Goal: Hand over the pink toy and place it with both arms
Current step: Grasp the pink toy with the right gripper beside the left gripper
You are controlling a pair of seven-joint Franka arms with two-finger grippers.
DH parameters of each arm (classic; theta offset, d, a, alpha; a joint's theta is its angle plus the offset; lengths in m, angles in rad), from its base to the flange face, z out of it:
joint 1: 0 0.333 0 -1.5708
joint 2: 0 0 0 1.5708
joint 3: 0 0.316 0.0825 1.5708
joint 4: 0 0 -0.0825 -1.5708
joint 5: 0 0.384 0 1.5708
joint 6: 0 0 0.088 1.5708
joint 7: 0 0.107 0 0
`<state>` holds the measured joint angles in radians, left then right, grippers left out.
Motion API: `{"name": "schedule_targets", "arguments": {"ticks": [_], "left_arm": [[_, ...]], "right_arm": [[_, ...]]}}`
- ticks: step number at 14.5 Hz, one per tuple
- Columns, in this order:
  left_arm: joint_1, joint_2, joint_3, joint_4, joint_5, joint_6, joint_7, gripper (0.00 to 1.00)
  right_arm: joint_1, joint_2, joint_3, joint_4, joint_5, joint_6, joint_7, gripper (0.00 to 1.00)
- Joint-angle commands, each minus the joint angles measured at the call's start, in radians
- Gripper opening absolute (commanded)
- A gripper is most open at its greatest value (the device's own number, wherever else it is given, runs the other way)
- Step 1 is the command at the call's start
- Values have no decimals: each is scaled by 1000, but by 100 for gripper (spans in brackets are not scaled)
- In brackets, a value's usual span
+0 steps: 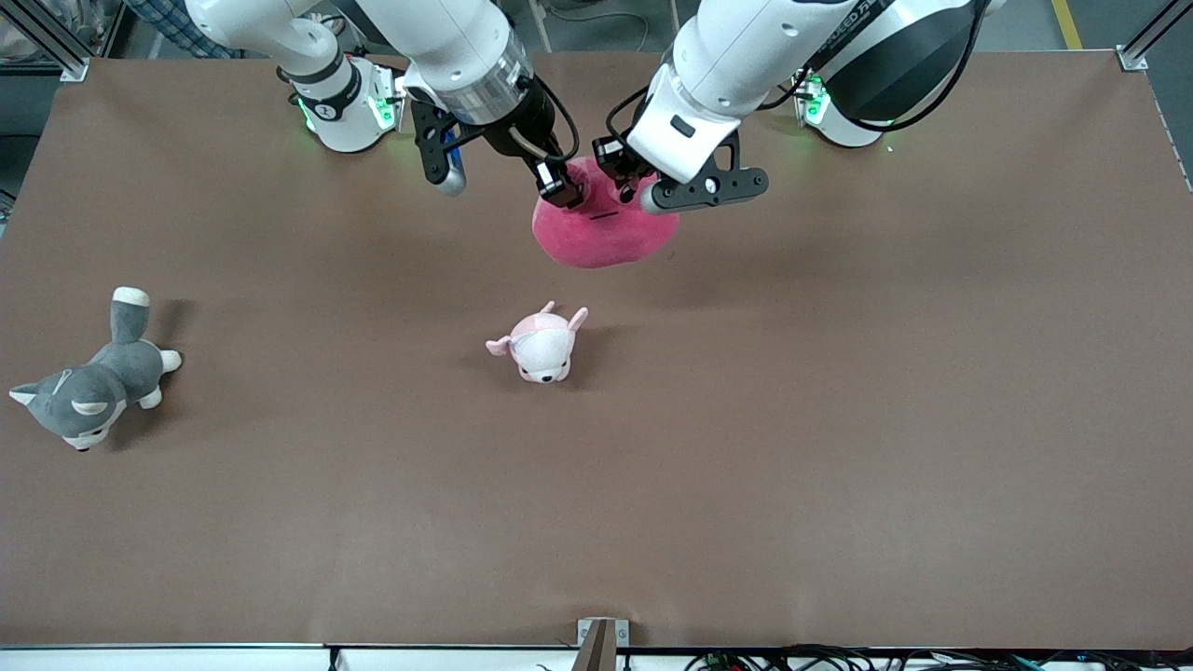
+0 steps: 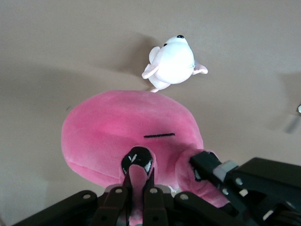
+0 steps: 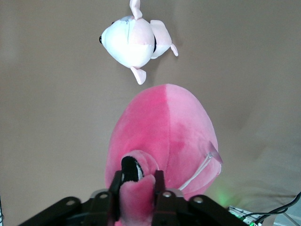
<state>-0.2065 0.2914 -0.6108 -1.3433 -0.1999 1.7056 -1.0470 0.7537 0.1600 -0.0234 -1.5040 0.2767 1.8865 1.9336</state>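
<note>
The pink toy [image 1: 601, 238] hangs above the table between the two arms, over the middle of the end where the bases stand. My left gripper [image 1: 634, 191] is shut on one of its small top flaps, beside a dark eye, as the left wrist view shows [image 2: 138, 181]. My right gripper [image 1: 562, 186] is closing on the other top flap, filling its jaws in the right wrist view [image 3: 136, 186]. The right gripper also shows in the left wrist view [image 2: 209, 169], on that flap. The toy's rounded body [image 2: 122, 127] [image 3: 164, 132] droops below both grippers.
A small pale pink-and-white animal plush [image 1: 541, 345] lies on the brown table, nearer to the front camera than the pink toy; it shows in both wrist views [image 2: 171, 61] [image 3: 134, 42]. A grey-and-white plush [image 1: 93, 387] lies toward the right arm's end of the table.
</note>
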Motion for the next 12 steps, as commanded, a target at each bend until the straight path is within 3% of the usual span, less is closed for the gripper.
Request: {"name": "schedule_targets", "arguments": {"ticks": [1, 3, 4, 6, 7, 12], "left_arm": [[-2, 5, -3, 21, -3, -6, -10, 2], [-2, 3, -3, 21, -3, -6, -10, 7], [-2, 3, -3, 23, -6, -6, -4, 28], [-1, 0, -4, 24, -6, -6, 2, 93], [1, -6, -4, 24, -4, -6, 1, 100], [26, -57, 5, 24, 89, -33, 18, 100]], "right_arm": [[12, 0, -12, -2, 19, 8, -1, 1], [6, -2, -12, -2, 16, 8, -2, 0], [3, -2, -12, -1, 19, 8, -13, 0], [-4, -2, -16, 10, 19, 3, -24, 0], [-14, -2, -20, 19, 19, -1, -40, 0], [-163, -19, -24, 7, 15, -140, -259, 0]]}}
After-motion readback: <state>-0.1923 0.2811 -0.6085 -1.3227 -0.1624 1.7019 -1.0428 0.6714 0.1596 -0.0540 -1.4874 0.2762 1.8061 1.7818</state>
